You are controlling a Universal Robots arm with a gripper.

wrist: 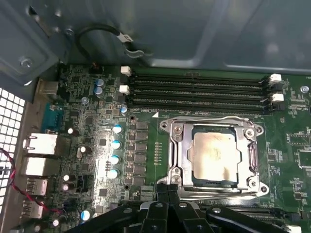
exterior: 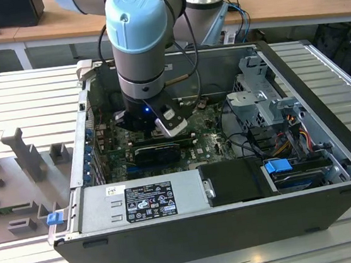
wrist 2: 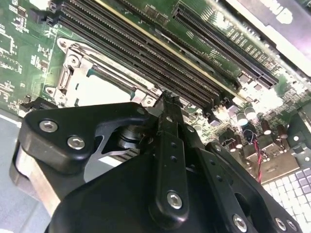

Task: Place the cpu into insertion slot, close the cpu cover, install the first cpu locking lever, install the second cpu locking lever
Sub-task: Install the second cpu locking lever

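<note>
Because the cpu (wrist: 214, 155) lies flat and square inside the insertion slot (wrist: 214, 127), with its pale metal face showing through the window of the cpu cover (wrist: 177, 155), the first two steps look done. The cover's silvery frame sits down around the chip and appears flush with the socket rim. In the second wrist view the cpu (wrist 2: 99, 90) and the cover (wrist 2: 73, 73) show just beyond the black finger.

The gripper (wrist: 167, 194) hovers at the socket's edge, on a side that faces the long black memory slots (wrist: 199, 90). Its two fingers are pressed together with nothing visible between them. I cannot tell whether the tips touch the frame or a lever.

By my judgement the step in hand is the first locking lever. Thin metal bars run along the socket's sides, but whether either one is latched is not clear. That work calls for a firm downward push on the lever, then a sideways tuck under its hook, without scraping the green motherboard (wrist: 102, 145).

In the exterior view the gripper (exterior: 162, 123) reaches down into the open computer case (exterior: 193, 231), just behind the graphics card (exterior: 159, 151), with the power supply (exterior: 145, 201) along the near wall.
</note>
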